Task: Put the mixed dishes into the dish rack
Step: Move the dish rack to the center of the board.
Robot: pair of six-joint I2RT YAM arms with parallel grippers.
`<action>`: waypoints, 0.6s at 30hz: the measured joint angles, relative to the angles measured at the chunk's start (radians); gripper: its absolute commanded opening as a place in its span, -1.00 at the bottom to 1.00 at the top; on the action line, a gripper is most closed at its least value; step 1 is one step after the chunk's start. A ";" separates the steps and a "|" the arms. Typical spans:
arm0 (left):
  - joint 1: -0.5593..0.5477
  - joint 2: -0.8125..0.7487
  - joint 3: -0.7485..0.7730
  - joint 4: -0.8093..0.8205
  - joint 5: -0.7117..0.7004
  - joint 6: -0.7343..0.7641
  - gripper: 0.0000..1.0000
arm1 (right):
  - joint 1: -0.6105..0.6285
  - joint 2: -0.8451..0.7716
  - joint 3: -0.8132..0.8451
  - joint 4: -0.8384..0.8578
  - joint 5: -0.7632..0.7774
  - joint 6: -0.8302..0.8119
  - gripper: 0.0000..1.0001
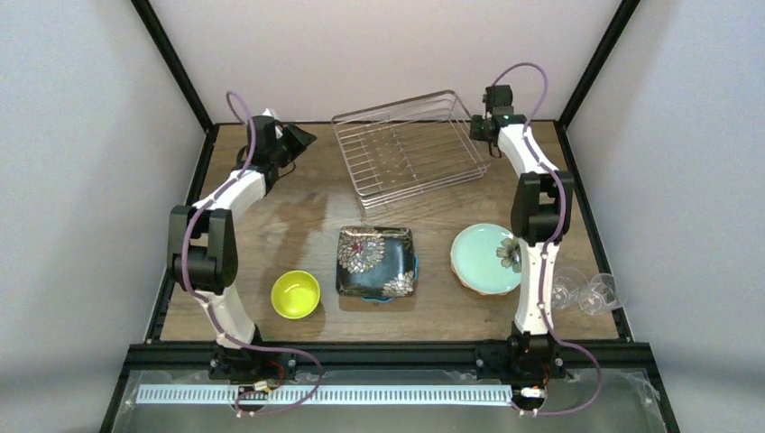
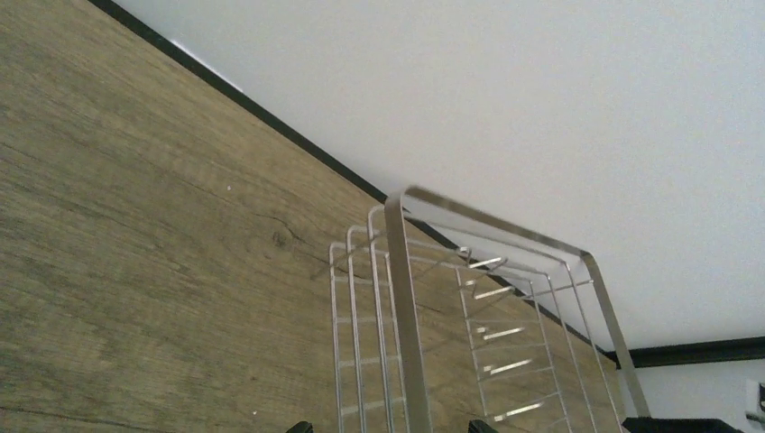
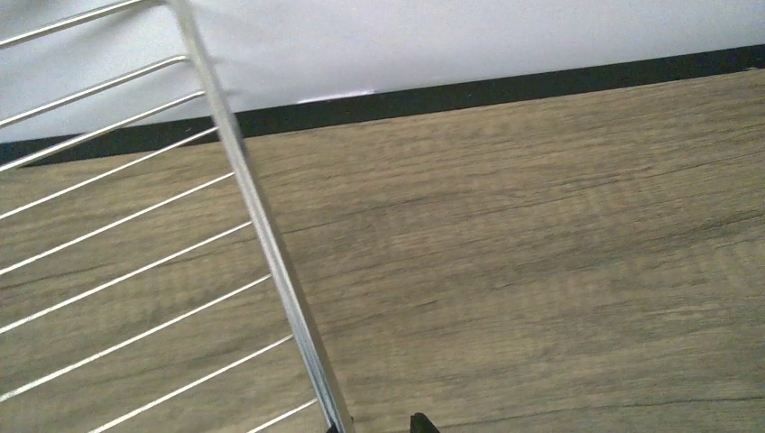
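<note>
"Silvery wire filled both our wrist views. The dish rack [image 1: 406, 149] sat at the far middle of the table [image 1: 271, 225], with nothing in it."

"And the dishes?"

"They all lay nearer us, well apart from it. We had the black square floral plate [image 1: 375, 262] in the middle, the round mint flower plate [image 1: 485, 260] to its right, the small yellow-green bowl [image 1: 296, 294] to its left and the clear glass [image 1: 599, 292] by the table's right edge. We judged that loading had not begun and that we were settling the rack first."

"How did our grippers stand?"

"Our left gripper [image 1: 296, 140] was spread wide just off the rack's left side, its gap lined up with the rim. Our right gripper [image 1: 481, 128] was at the far right corner, with the rim right beside one fingertip. We could not tell whether it pinched the wire."

"What next?"

"We reckoned the right needed a sure hold on the rim before any pull. The left had to close in too, or the rack might swivel."
</note>
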 measured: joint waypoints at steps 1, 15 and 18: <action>0.000 0.000 0.000 -0.004 0.000 0.000 0.99 | 0.001 -0.013 -0.024 0.011 -0.008 0.000 -0.57; -0.008 -0.037 -0.063 -0.034 0.000 0.007 0.99 | 0.051 -0.138 -0.204 0.069 -0.029 0.000 -0.94; -0.008 -0.054 -0.068 -0.040 -0.001 0.011 0.99 | 0.057 -0.163 -0.238 0.087 -0.014 -0.005 -0.99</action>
